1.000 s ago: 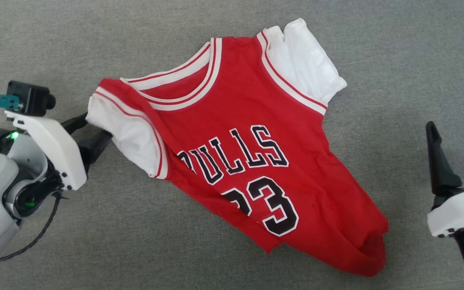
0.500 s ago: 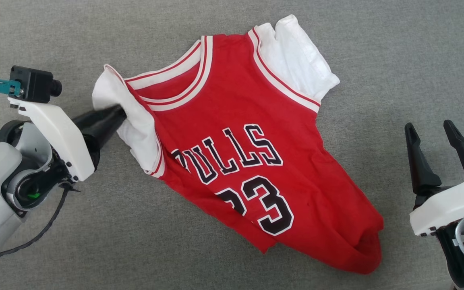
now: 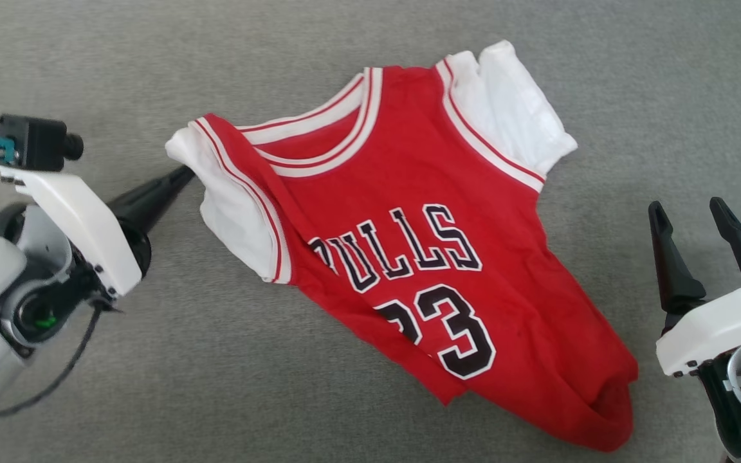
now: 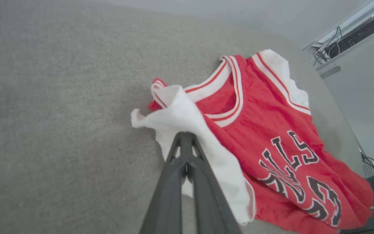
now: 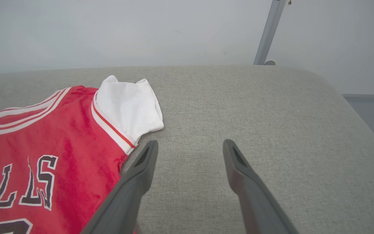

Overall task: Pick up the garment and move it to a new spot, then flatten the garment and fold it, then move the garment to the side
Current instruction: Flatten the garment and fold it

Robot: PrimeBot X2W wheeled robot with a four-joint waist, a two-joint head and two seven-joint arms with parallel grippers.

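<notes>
Red jersey cloth of the garment [image 3: 409, 218] lies crumpled on the grey upholstered surface [image 3: 152, 373], spread between my two grippers. The left gripper [image 3: 181, 173] has its fingers pressed together on the edge of the near white sleeve [image 4: 180, 110], right at the tips. The right gripper [image 3: 686, 206] stands spread and holds nothing, off to the garment's other side and apart from it.

Hazards, as I judge them:
1. The bite looks shallow. A fast lift can pull the sleeve out from the tips.
2. A one-corner lift lets the body hang and twist, which complicates flattening.

View differences:
- The left wrist view shows the sleeve raised into a ridge ahead of the fingertips. In the head view the tip merely meets the sleeve's edge, so I cannot check the bite there.
- The right wrist view shows the far sleeve [image 5: 128, 104] just past one fingertip, with bare upholstery between the jaws.
</notes>
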